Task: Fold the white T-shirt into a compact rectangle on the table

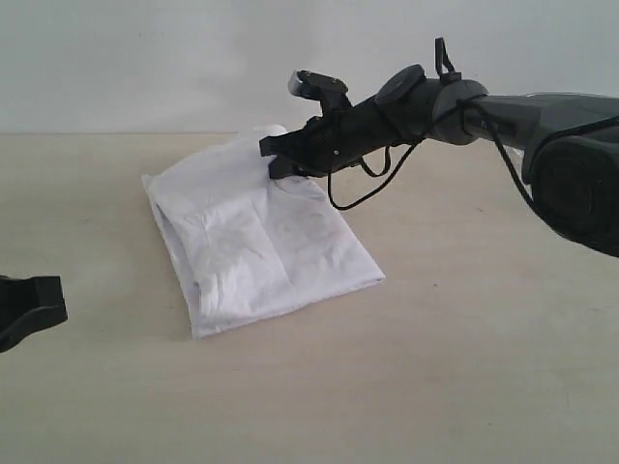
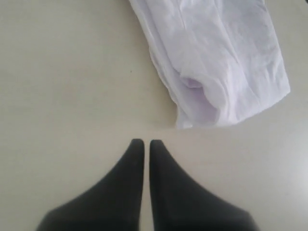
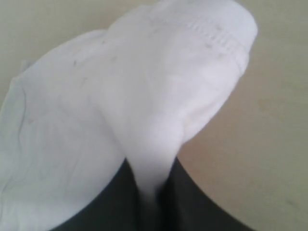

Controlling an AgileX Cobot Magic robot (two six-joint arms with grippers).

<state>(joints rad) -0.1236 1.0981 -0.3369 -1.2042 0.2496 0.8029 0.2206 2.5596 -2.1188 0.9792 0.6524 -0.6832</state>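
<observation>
We are working over a wide pale desk [image 1: 464, 387]. The shirt [image 1: 256, 242] is lying on it as a partly folded, slanted oblong, stretching from under our right hand [image 1: 279, 158] toward the near side. We are judging this to be a mid-fold step. Our right hand is clamped on a bunched, stitched edge at the shirt's far end and is lifting it slightly. Our left hand [image 2: 143, 143] is hovering over bare desk, closed together and holding nothing, with the shirt's nearest corner lying just ahead of its tips. Next we are expecting to draw the pinched end back and to the right, dragging the shirt straighter, then let go. That calls for a low, even pull, so the layers below are not opening.
</observation>
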